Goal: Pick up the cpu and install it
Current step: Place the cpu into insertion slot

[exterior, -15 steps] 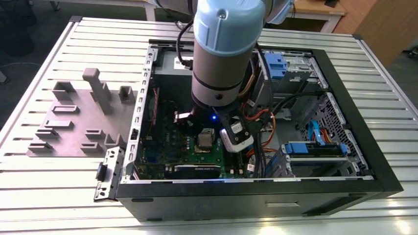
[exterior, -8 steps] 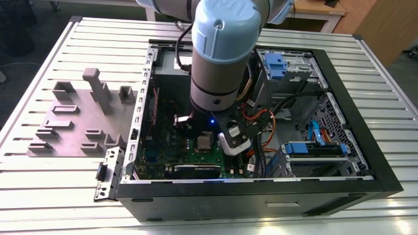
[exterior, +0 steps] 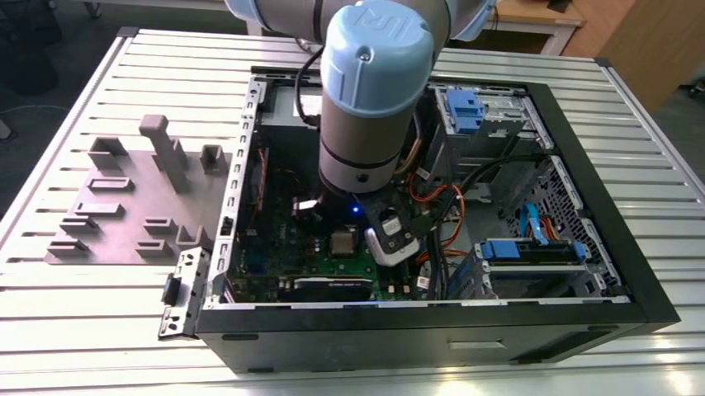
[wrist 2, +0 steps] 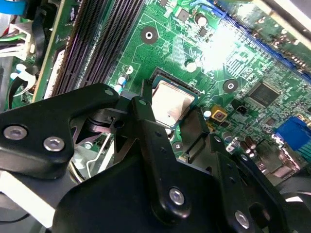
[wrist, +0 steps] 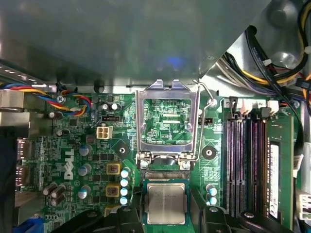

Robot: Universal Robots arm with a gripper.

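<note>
Inside the open computer case (exterior: 463,334), on a slatted metal table (exterior: 78,346):

- Robot arm (exterior: 369,107): grey, with a pale blue end cap. It reaches down into the case over the green motherboard (wrist: 92,160).
- Gripper (wrist 2: 170,110): black, low over the processor socket. In both wrist views its black parts stand on two opposite sides of the cpu. Whether it has hold of the chip or only stands around it cannot be told; it is set about as wide as the chip.
- Cpu (wrist: 166,203): flat and square, with a silvery-grey top and a thin pale rim. It sits level and square within the outline of the dark socket on the motherboard, directly under the gripper. Whether it is fully seated cannot be told.
- Load frame (wrist: 167,121): silver, standing open away from the cpu and hinged at the socket's edge. Green board shows through its window.
- Wire lever (wrist: 200,124): thin metal, running along one side of the load frame.
- Memory slots (wrist: 243,160): dark and parallel, beside the socket.
- Coloured wires (wrist: 68,99): a small bundle at the board's edge.
- Grey fixture plate (exterior: 121,219): carries upright grey blocks and lies on the table beside the case, at the exterior view's left.
- Blue drive latches (exterior: 464,109): in the case's bays, toward the exterior view's right.
</note>
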